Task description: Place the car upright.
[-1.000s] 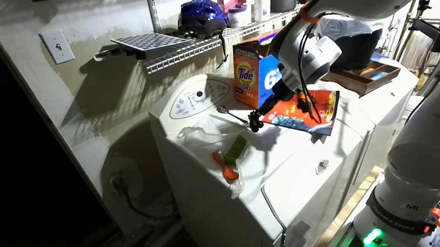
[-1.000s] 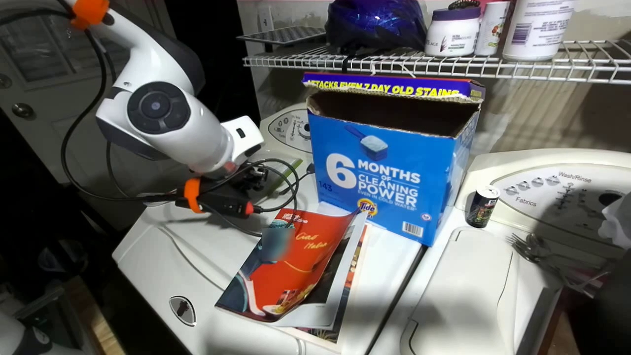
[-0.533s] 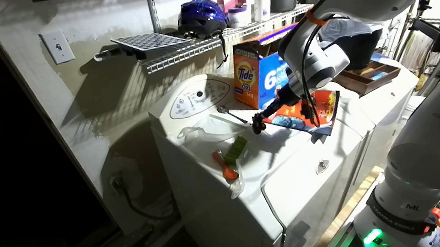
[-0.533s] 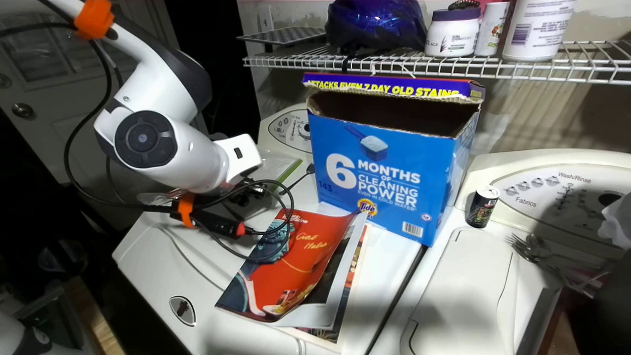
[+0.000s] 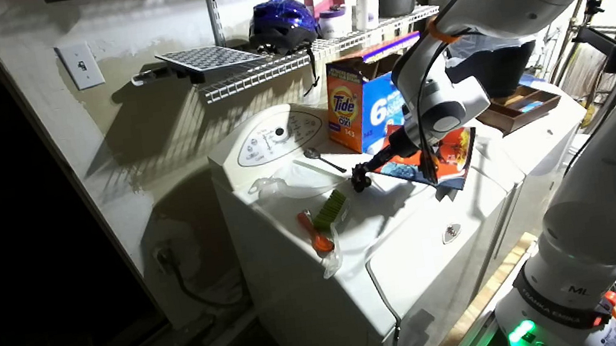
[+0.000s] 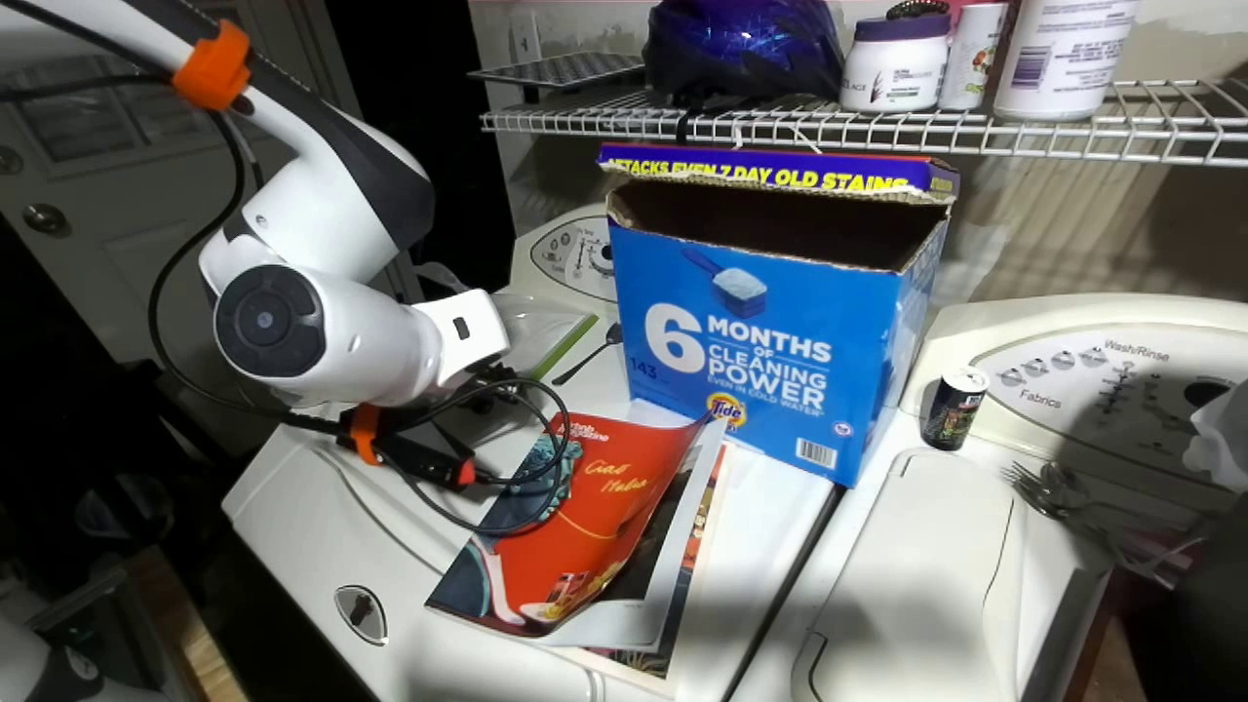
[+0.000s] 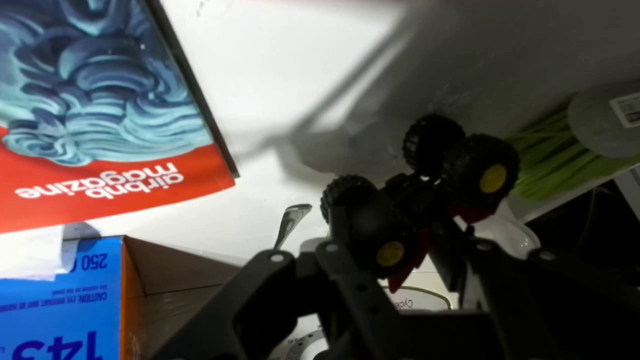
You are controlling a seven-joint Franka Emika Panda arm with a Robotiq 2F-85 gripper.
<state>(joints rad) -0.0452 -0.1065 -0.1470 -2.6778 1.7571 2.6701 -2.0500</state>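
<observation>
Car: pinched in the tool, red body towards the palm, black wheels with yellow hubs turned away from it (in the poor light the toy nearly melts into the dark metal).
Tool: narrowed on the car, gripping it from both sides; it comes in at a slant over the counter rather than straight down.
Shadow: lies on the counter apart from the wheels, so I judge the car to be held off the surface; how high, I cannot tell.
Wheels: tilted along with the tool, by the look of it; whether all four would meet the counter together is not clear.
Neighbours: the green-bristled brush is near the car on one side, the magazine near on another, and the spoon lies towards the control panel.
Done: the grasp and, in my judgement, the lift.
Left: level the car wheels-down, set it on the counter, release it, and see it stand unaided.
Next: probably a wrist turn before lowering.
Risk: letting go while tilted could tip the car onto its side, or against the brush.
</observation>
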